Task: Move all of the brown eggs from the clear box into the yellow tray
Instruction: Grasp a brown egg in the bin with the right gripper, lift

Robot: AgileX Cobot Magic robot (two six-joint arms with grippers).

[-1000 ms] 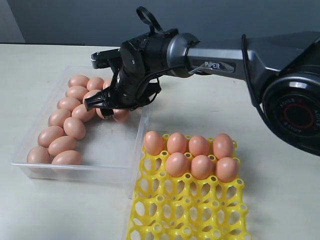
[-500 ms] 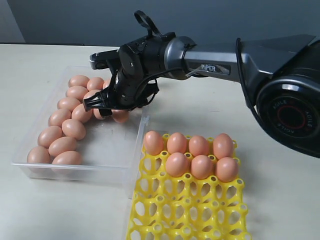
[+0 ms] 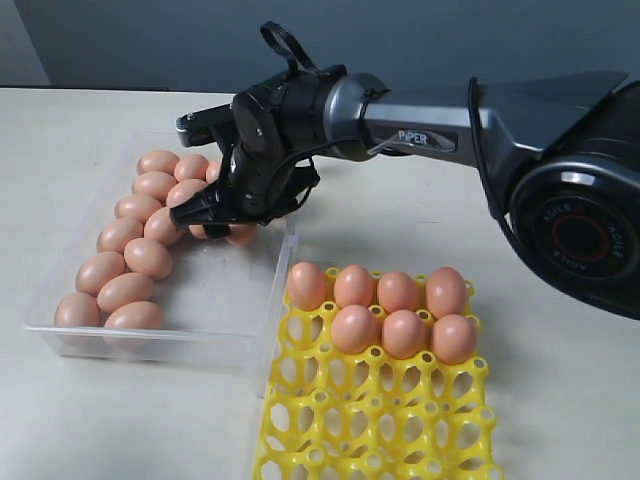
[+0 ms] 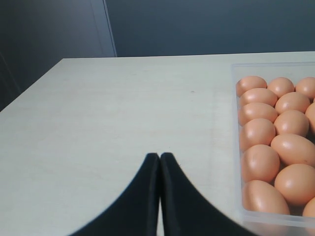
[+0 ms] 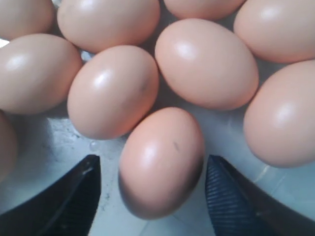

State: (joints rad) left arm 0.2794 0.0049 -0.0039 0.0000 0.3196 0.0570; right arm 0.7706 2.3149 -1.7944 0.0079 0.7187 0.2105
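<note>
Here the right claw (image 5: 152,196) straddles one brown egg (image 5: 161,162), jaws apart.

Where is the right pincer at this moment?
In the exterior view, the right pincer is left of centre, low inside the clear box near its right wall, jaws open either side of one brown egg.

The brown eggs (image 3: 148,257) are a matte light orange-brown, both those in the clear box (image 3: 150,345), whose colourless see-through walls show the pale cream bench (image 3: 560,400) beneath, and those in the bright yellow tray (image 3: 380,420) with its openwork grid of round holes. The right gripper (image 5: 152,196) is black with finely ribbed jaws, on a silver-grey arm (image 3: 500,125) lettered "PIPER" in white, and the egg between the jaws carries a tiny dark fleck. The left gripper (image 4: 160,164) is plain black, and the wall (image 3: 120,40) behind the bench is dark blue-grey.
</note>
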